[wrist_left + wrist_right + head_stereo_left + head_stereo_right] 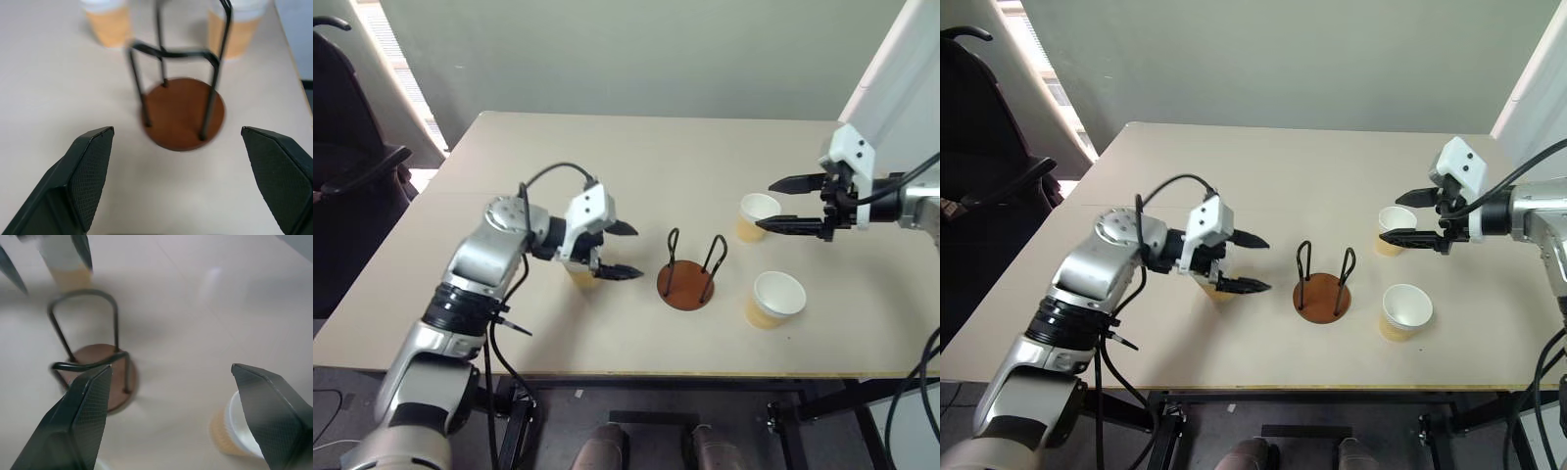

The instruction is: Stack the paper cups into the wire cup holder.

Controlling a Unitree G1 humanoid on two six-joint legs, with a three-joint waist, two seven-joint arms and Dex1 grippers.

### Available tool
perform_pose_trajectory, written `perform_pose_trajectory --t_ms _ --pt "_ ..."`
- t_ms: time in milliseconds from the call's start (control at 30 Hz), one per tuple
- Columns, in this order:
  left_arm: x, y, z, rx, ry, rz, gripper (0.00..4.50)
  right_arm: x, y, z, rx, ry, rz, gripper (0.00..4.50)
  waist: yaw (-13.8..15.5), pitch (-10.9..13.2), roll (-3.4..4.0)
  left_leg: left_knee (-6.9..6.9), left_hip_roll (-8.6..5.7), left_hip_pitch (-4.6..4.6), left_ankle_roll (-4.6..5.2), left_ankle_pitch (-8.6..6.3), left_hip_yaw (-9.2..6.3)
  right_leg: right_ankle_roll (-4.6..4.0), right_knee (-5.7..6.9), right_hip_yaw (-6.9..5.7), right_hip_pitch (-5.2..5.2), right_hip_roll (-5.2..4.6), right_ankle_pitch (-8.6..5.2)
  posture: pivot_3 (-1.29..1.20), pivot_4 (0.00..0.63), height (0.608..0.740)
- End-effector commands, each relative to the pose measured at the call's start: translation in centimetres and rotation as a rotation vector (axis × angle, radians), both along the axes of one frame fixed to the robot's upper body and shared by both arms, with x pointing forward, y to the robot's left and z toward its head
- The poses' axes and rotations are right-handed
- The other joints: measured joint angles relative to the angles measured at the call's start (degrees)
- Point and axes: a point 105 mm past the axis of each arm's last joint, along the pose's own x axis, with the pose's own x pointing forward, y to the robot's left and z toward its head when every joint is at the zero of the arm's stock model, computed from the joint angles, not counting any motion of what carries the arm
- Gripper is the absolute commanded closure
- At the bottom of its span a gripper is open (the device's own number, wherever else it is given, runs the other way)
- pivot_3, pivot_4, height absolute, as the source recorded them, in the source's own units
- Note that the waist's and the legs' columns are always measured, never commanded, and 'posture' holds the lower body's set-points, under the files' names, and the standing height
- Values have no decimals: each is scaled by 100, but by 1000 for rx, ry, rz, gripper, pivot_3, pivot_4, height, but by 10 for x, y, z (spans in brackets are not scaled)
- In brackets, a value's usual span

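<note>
Three tan, ribbed paper cups with white insides stand on a smooth beige table (636,166). The holder (686,284), a round reddish-brown disc with two thin black wire loops, sits empty at the centre. One cup (581,275) stands under the left end effector (620,251), whose fingers are spread, released. Two cups (756,216) (775,299) stand right of the holder; the right end effector (778,205) hovers spread above the farther one.

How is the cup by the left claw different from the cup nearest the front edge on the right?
The cup by the left claw is mostly hidden behind the open left claw; the front right cup stands in plain sight with nothing near it. The left cup sits on the holder's left side, the other on its right. Both are tan outside and stand on the table.
</note>
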Motion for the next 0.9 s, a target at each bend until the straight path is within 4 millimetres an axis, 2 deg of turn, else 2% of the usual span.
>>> perform_pose_trajectory --t_ms 33,267,633,733,900 --pt "3 9 23 -30 -78 17 24 11 -4 7 -74 -62 2 442 0 -1 1 -1 0 -1 0 0 0 -1 0 0 -1 0 1 0 150 740" --pt "-1 10 30 -48 -102 36 24 48 -16 -19 -332 -63 -42 442 -25 0 1 -6 1 -1 -2 -8 -4 -15 3 -1 -10 -2 3 0 150 740" --pt "-10 13 26 -60 -91 60 24 74 -22 -41 -485 -29 -79 442 -23 1 3 -24 4 -3 -24 -15 -11 -25 8 -8 -22 -1 -2 0 150 740" --pt "-11 16 25 -51 -83 61 0 77 -21 -42 -503 -26 -71 1015 -21 1 4 -25 3 -3 -28 -17 -11 -26 8 -8 -22 -2 -3 0 150 740" --pt "-7 32 29 -37 -74 102 0 76 -17 -36 -512 -39 -40 2863 -29 1 5 -33 3 -2 -41 -19 -12 -30 10 -8 -26 -1 -4 0 150 740"
